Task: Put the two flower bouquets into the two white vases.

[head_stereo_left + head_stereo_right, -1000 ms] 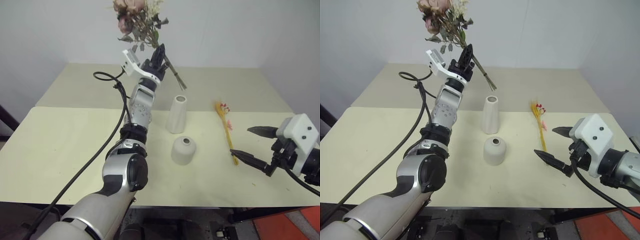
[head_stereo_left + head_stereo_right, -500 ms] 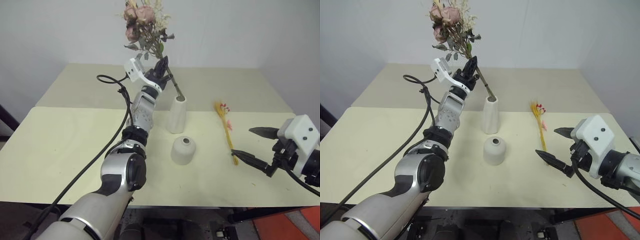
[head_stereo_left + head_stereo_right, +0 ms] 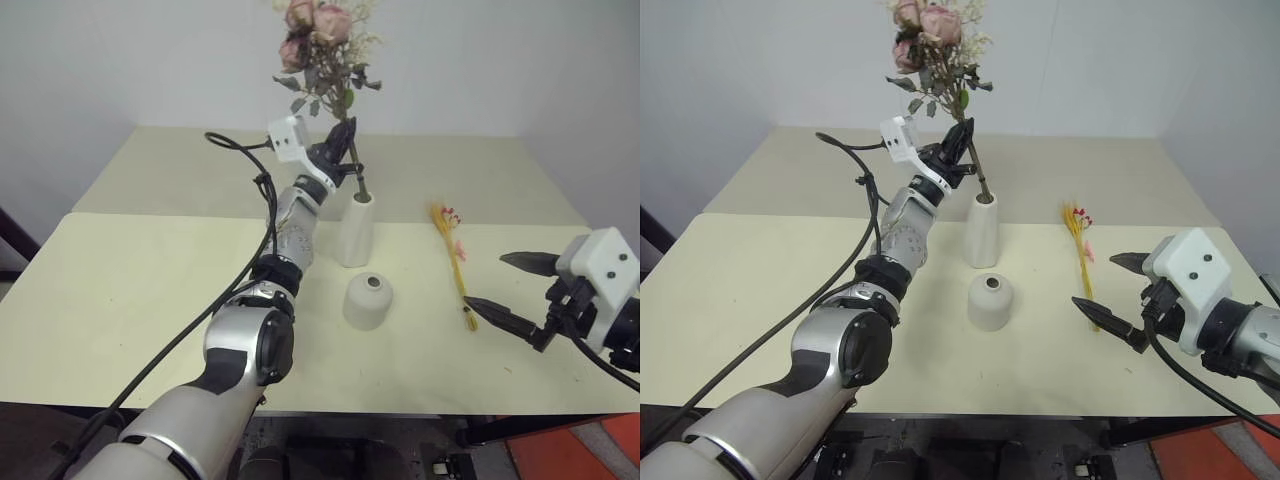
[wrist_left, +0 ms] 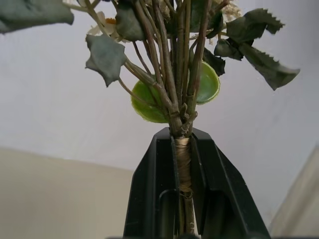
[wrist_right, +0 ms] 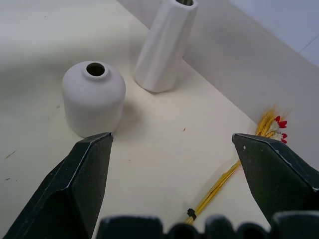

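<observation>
left claw (image 3: 345, 135) grips rose bunch (image 3: 322, 40), stems in tall vase (image 3: 355, 231); right claw (image 3: 515, 290) open beside grass bunch (image 3: 452, 250).

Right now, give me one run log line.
left gripper: shut on rose bouquet, stems in tall vase | right gripper: open | grass bunch: on table

The rose bouquet (image 3: 322, 45) is cropped at the top edge, its stem ends hidden inside the tall vase (image 3: 354, 229).

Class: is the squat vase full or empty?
Empty: the squat vase shows a bare dark mouth, no stems; the yellow bunch lies on the table.
</observation>
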Robot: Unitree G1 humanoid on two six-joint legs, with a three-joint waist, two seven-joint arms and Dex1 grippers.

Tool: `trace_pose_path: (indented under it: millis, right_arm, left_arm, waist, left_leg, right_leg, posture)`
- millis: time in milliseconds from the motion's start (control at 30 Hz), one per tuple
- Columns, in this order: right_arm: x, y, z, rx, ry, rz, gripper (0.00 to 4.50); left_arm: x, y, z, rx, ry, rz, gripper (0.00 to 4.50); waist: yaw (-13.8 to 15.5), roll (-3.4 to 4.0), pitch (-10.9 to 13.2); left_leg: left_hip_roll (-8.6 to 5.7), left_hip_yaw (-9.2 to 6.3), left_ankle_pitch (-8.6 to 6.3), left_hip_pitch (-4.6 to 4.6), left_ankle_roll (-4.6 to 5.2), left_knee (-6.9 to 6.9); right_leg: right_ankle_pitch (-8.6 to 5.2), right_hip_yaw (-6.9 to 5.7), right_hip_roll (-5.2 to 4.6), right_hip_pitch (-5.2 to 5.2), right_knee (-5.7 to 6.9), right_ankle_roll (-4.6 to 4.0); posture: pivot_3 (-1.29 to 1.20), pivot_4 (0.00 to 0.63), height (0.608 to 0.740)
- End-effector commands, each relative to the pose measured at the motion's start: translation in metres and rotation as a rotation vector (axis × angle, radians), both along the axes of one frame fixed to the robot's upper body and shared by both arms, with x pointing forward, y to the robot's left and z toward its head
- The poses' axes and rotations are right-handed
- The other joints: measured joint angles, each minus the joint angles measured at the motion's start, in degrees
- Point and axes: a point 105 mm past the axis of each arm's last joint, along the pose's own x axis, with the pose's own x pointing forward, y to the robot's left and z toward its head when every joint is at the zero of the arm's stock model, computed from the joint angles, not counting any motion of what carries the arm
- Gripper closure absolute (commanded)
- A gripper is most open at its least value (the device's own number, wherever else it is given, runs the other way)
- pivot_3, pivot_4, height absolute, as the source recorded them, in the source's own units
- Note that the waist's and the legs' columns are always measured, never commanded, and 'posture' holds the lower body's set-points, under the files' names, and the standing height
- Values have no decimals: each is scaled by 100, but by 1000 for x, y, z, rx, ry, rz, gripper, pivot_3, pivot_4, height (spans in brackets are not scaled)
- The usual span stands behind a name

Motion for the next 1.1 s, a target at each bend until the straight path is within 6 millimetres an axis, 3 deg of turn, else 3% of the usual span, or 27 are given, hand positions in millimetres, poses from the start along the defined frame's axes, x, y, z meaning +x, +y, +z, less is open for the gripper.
trace_pose_path:
  millis: [33, 533, 700, 967, 1000, 1100]
  right_arm:
    - [-7, -2, 9, -13, -53, -15, 0]
    - [-6, -4, 8, -16, -65, -44, 0]
    - [-4, -4, 8, -20, -66, -46, 0]
    - [-3, -4, 6, -13, -63, -43, 0]
    - [-3, -4, 6, -14, -62, -42, 0]
    - [-1, -4, 5, -13, -61, -42, 0]
  left_arm:
    - [-11, -12, 11, 99, -129, -12, 4406]
    - [-16, -23, -27, 404, -197, 14, 4406]
    - [-11, -21, -36, 472, -177, 54, 2864]
    - [-13, -11, -33, 449, -208, 58, 231]
    - [-12, -10, -33, 447, -204, 65, 47]
    - [-8, -7, -32, 426, -171, 96, 47]
  waist:
    - [3, 0, 0]
    - [-4, 1, -1]
    - [-7, 5, -4]
    - [-2, 5, -4]
    - [-2, 5, -4]
    - [-2, 5, -4]
  left_leg:
    - [0, 0, 0, 0, 0, 0]
    - [1, 1, 0, 5, 0, 0]
    - [1, 1, 0, 11, 0, 0]
    - [1, 1, 0, 3, 1, 0]
    - [1, 1, 0, 4, 1, 0]
    - [1, 1, 0, 4, 1, 0]
  right_leg:
    - [0, 0, 0, 0, 0, 0]
    - [0, 3, 0, 2, 1, 1]
    - [-1, 4, 0, 9, 1, 1]
    - [0, 3, 0, 0, 2, 1]
    - [0, 2, 0, 0, 2, 1]
    - [0, 3, 0, 0, 2, 1]
  posture:
    - [0, 150, 740]
    - [0, 150, 740]
    - [0, 150, 740]
    - [0, 150, 740]
    - [0, 150, 740]
    - [0, 150, 740]
